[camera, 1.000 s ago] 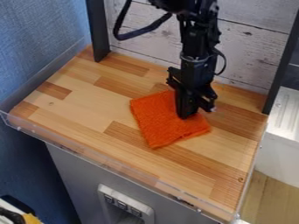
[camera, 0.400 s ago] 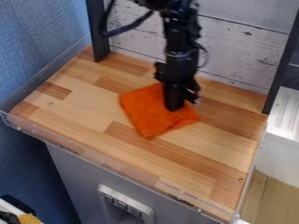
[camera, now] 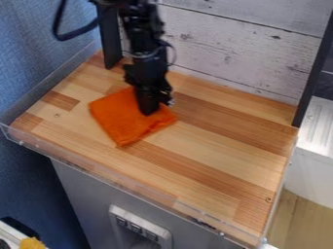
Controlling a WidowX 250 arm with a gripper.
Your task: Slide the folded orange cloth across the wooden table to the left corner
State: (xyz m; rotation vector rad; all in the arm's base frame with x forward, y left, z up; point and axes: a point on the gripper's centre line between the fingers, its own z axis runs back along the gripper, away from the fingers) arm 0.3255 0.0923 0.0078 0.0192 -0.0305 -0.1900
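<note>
The black pincer (camera: 155, 108) points down onto an orange cloth (camera: 123, 119) on the counter (camera: 214, 160), touching it near the cloth's back right side. Whether the pincer is open, closed or gripping a fold of the cloth, I cannot tell. The cloth lies mostly flat, a rough square turned askew, in the back left part of the counter – nearer the left edge than the right, with one corner pointing toward the front edge and its surface slightly rumpled. The arm (camera: 144, 44) comes in from the top of the view, with a dark cable (camera: 71, 35) looping out on its left.

The counter has a patchwork of light and darker wood strips (a small round mark (camera: 268, 200) sits near its right edge). A clear plastic rim (camera: 98, 172) runs along its front edge. Dark posts stand at the back left corner (camera: 110, 41) and the back right corner (camera: 312, 78), and between them, behind the back edge, is a wall of whitewashed planks (camera: 240, 53).

Beyond the left edge is a textured blue wall (camera: 39, 48). Below the front edge, a grey panel (camera: 78, 194) carries a pale frame (camera: 162, 238) with small dark squares. A white, grooved surface (camera: 319, 126) lies past the right edge – and something yellow (camera: 31, 243) shows at the view's lower left.
</note>
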